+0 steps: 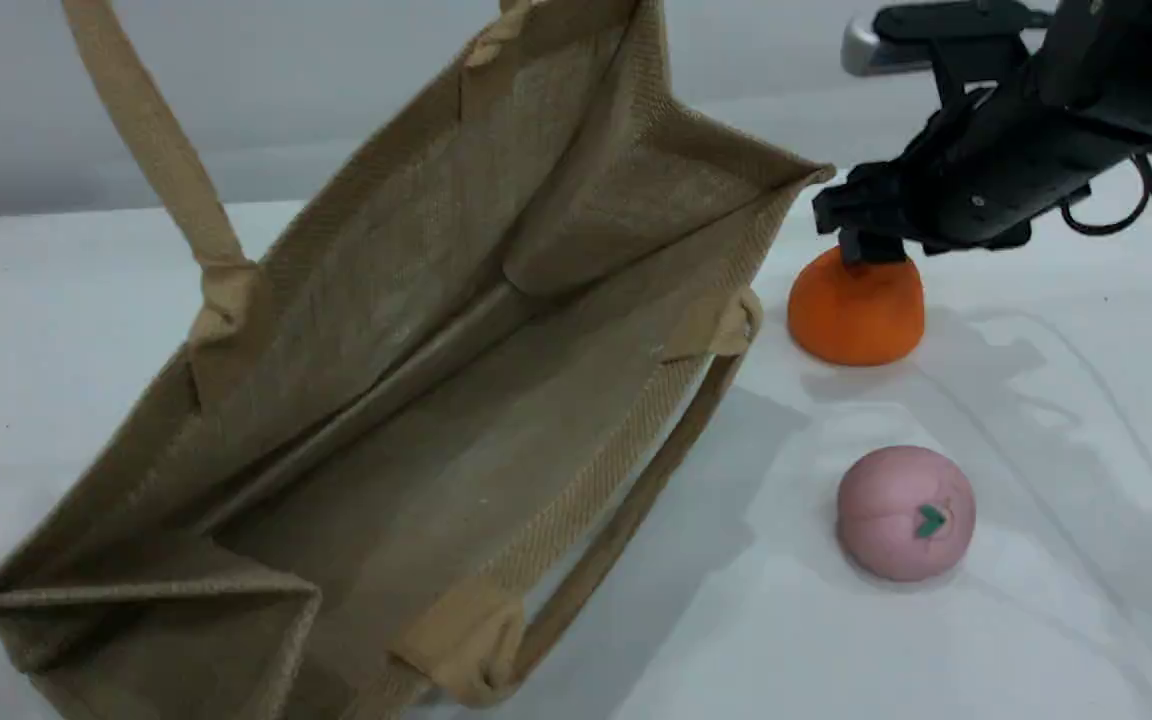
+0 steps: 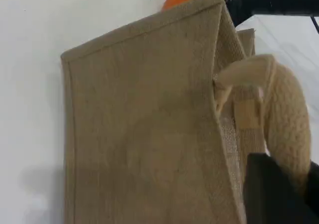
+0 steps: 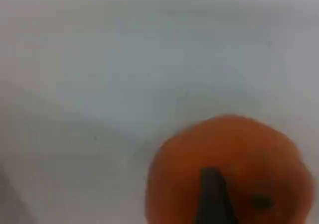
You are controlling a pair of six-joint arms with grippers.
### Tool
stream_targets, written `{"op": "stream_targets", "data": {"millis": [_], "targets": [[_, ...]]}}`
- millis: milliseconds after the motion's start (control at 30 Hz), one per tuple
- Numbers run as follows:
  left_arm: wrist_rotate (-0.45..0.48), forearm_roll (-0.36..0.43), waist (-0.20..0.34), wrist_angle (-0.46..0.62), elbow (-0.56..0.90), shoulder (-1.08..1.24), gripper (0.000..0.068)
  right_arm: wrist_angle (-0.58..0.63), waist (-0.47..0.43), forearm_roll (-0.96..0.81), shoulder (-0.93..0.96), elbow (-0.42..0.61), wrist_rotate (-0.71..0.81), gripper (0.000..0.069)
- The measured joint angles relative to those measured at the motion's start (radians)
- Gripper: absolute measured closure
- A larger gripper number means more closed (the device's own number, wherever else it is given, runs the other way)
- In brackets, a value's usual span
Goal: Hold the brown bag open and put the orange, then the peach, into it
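Two toy fruits are sitting on the white tabletop (image 1: 1036, 620) at right of the scene view: one bright orange rounded fruit (image 1: 856, 312), smooth matte skin, upper right, and one pale pink round peach (image 1: 905, 513) with a crease line and small green leaf, lower right, well apart from it. One large tan-brown coarse-weave jute bag (image 1: 416, 400) is filling the left and centre, mouth gaping toward the camera, boxy inside showing. Two thick beige rope-textured handles: one (image 1: 161, 150) rising at upper left, one (image 1: 626, 520) sagging off the lower rim onto the table. Bare table is lying between the bag's right rim and both fruits.

Left gripper (image 2: 279, 189) is clamping tight on a beige handle at lower right of its wrist view. Right gripper (image 1: 871, 245) is sitting down on the orange's top, black finger (image 3: 213, 196) against the skin, jaws wide; cannot tell if it is gripping.
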Motion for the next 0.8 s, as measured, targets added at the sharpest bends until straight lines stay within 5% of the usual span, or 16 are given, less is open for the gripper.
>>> {"op": "stream_targets", "data": {"millis": [533,600,733,800], "targets": [[-0.021,0.000,0.000,-0.001,0.000,0.000,0.0597,-0.096,0.000,0.000,0.094,0.000,0.000,0.0308],[-0.021,0.000,0.000,-0.001,0.000,0.000,0.0598,-0.103,0.000,0.000,0.094,0.000,0.000,0.0369],[-0.021,0.000,0.000,-0.001,0.000,0.000,0.0598,-0.098,0.000,0.000,0.085,0.000,0.000,0.0604],[-0.021,0.000,0.000,-0.001,0.000,0.000,0.0598,-0.074,-0.005,0.000,0.063,0.000,-0.022,0.0649]]}}
